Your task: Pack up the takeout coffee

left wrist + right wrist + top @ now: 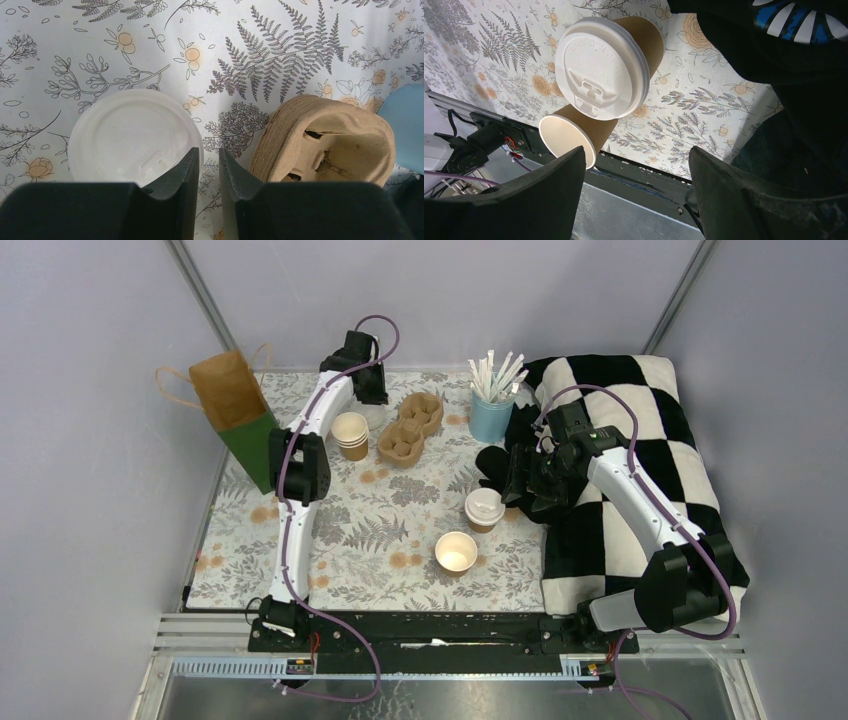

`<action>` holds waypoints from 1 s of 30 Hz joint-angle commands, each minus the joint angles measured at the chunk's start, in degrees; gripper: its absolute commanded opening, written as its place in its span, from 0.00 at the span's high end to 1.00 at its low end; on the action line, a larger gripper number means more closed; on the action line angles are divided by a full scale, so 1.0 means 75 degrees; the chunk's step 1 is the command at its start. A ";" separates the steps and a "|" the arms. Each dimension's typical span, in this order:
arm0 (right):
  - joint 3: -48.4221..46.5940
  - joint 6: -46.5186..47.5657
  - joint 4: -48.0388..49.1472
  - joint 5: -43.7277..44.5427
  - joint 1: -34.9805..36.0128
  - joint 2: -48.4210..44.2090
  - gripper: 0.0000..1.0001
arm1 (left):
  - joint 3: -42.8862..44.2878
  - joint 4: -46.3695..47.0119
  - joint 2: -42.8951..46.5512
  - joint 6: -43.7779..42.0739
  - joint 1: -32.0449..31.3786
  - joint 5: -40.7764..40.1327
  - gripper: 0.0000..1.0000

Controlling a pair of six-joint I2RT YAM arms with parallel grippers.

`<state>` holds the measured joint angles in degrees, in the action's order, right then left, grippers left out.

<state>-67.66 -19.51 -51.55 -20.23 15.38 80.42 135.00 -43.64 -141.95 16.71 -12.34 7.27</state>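
- Note left gripper (209,162) narrowly parted, empty, at loose lid (131,136); cup carrier (330,142) just right.
- Note right gripper (638,155) spread wide, empty, right of lidded cup (485,508).
- Locate open cup (456,551) nearer, straw cup (491,415) farther.

The lidded cup (485,508) stands mid-frame, with the open cup (456,551) just below-left of it. In the upper centre the carrier (410,428) lies between the cup stack (350,435), left, and the straw cup (490,415), right.

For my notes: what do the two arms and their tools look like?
The left arm and right arm have white link shells, black joints and black bases; a purple cable runs along each. The left tool and right tool have matte black, wedge-shaped fingers.
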 commanded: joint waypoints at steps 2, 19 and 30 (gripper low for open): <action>-0.0196 0.0067 -0.0006 -0.0080 0.0036 0.0016 0.19 | 0.0375 0.0208 -0.0074 -0.0060 -0.0019 -0.0095 0.76; -0.0202 0.0081 -0.0003 -0.0068 0.0030 0.0054 0.19 | 0.0398 0.0191 -0.0105 -0.0078 -0.0019 -0.0195 0.87; -0.0190 0.0061 0.0005 -0.0069 0.0027 0.0026 0.19 | 0.0428 0.0146 0.0153 -0.0080 -0.0008 -0.0418 1.00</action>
<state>-67.66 -19.49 -51.55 -20.23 15.38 80.53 135.20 -43.70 -142.78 16.47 -12.34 5.78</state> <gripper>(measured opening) 0.815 0.006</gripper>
